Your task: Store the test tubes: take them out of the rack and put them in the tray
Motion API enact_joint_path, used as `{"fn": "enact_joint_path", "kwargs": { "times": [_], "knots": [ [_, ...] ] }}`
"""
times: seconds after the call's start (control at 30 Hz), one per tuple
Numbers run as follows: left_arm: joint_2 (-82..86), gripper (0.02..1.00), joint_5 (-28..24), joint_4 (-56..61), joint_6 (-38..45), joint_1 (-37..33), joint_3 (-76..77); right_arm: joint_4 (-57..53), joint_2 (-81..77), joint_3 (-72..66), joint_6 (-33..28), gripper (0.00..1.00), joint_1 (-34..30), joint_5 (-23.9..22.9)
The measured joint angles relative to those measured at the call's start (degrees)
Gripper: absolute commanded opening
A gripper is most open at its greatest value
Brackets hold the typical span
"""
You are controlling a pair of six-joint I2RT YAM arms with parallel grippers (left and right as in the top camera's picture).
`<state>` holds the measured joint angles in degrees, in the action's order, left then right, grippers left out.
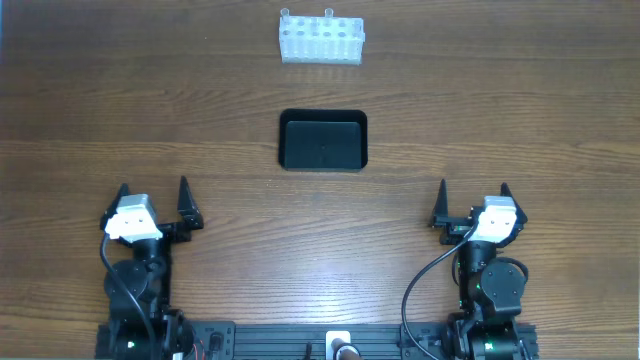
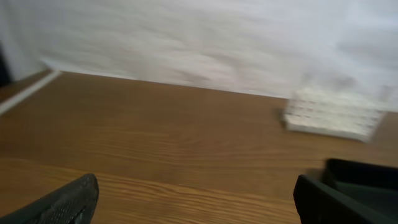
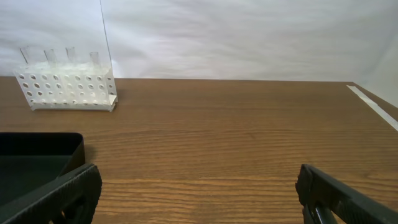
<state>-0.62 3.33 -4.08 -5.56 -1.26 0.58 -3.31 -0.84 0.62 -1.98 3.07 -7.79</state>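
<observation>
The left hand [image 1: 153,186] hovers low over the bench [image 1: 120,90] with its two fingers spread wide and nothing between them. It sits on the arm-base side of the tray [image 1: 323,145], off toward the left and well apart from it. The right hand [image 1: 473,186] mirrors it, fingers just as wide and gripping nothing, on the same near side of the tray but off to the right, also well apart.

The tray is a shallow black rectangle lying flat between the two hands and farther out from the arm bases. Beyond the tray's far rim, near it but not touching, the white perforated rack [image 1: 321,42] stands upright. Clear test tubes [image 3: 70,55] stand upright in the rack, four showing in the right wrist view.
</observation>
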Motion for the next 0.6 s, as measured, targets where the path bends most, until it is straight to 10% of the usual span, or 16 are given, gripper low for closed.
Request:
{"fn": "enact_joint_path", "kwargs": {
  "times": [0.6],
  "knots": [
    [0.0,1.000,-4.0,0.0,0.0,0.9,0.0,-0.1,0.0,0.0,0.0,0.993,-1.2,0.9]
  ]
}}
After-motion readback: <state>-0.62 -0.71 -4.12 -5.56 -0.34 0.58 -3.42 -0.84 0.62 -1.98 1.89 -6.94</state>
